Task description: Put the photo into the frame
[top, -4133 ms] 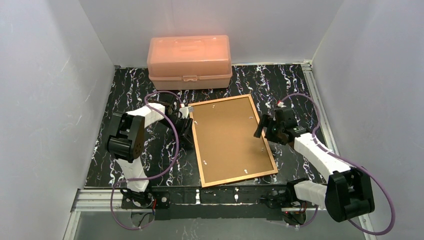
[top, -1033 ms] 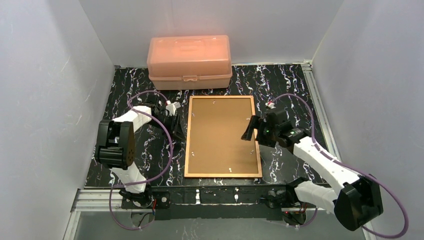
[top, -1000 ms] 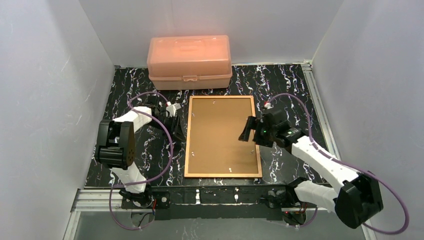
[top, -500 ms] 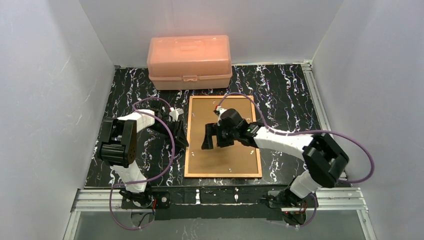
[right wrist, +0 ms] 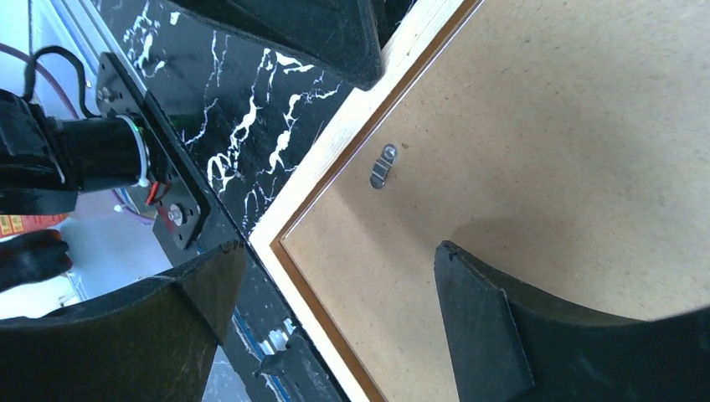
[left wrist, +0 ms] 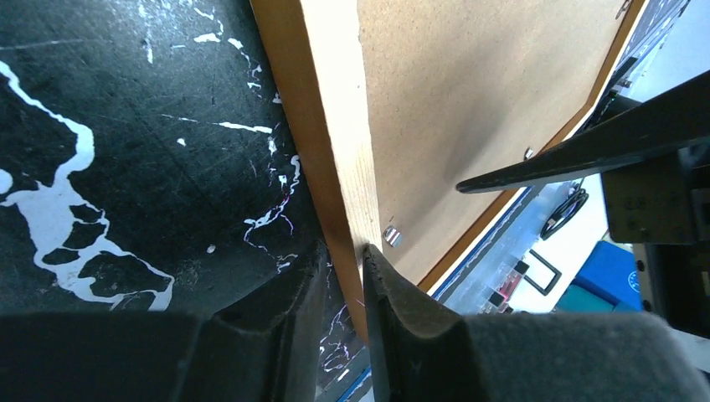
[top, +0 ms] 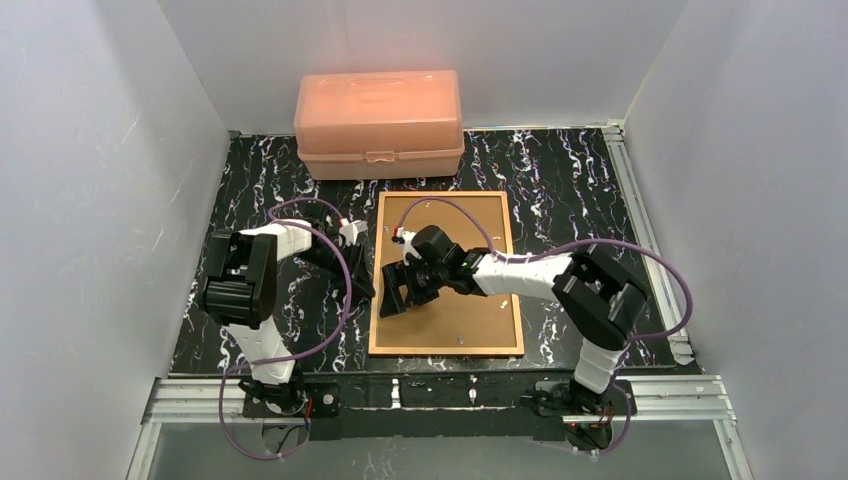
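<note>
Tabletop (top: 560, 180), black with white veining, carries the frame (top: 447, 350) lying flat at centre, back side up, long axis running from the near edge toward the far wall. Brown backing board (top: 450, 325) fills it. Pink box (top: 378, 110) stands behind, apart. Left gripper (left wrist: 343, 260) is closed narrowly on the frame's left border (one finger outside, one on top). Right gripper (right wrist: 335, 276) is spread wide above the frame's left side, holding nothing: both fingers over the board. Metal clip (right wrist: 383, 166) sits on the board beside the border.
</note>
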### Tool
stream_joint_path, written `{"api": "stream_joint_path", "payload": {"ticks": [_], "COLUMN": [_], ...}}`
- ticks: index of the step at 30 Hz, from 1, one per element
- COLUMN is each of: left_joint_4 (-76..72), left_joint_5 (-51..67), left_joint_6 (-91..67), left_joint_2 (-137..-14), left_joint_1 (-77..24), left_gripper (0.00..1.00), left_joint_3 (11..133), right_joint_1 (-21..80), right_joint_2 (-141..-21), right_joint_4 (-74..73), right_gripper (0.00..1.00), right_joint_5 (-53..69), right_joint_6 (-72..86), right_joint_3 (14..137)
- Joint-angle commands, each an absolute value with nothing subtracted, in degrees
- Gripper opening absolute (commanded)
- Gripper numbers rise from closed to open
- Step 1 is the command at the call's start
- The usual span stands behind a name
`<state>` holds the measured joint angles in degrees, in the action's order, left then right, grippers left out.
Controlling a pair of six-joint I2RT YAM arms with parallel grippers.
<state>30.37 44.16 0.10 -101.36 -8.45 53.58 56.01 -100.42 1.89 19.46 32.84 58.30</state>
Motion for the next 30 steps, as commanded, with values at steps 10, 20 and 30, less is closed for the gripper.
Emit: {"api": "stream_joint_path", "payload": {"ticks": [10,20,30], "left_joint_4": [30.76,31.00,31.09], "left_joint_5": [44.42,44.56,44.74], "left_joint_6": [0.41,0.38,0.36], "left_joint_2": [-102.04,-102.14,-102.45], "left_joint_1": [-8.70,-8.70,-8.70], "left_gripper": [0.16,0.13,0.11], "left_joint_3": [53.53,53.59,53.61], "right_joint_1": [57.59,57.81,57.78], "right_joint_2": [-104.68,-106.88,-107.66], "right_joint_4": [4.84,6.87,7.85], "right_gripper": [0.89,0.88,0.88], "right_joint_5": [24.31,25.32,26.25], "right_joint_6": [30.48,31.19,31.57], "right_joint_3": [62.48,61.98,62.38]}}
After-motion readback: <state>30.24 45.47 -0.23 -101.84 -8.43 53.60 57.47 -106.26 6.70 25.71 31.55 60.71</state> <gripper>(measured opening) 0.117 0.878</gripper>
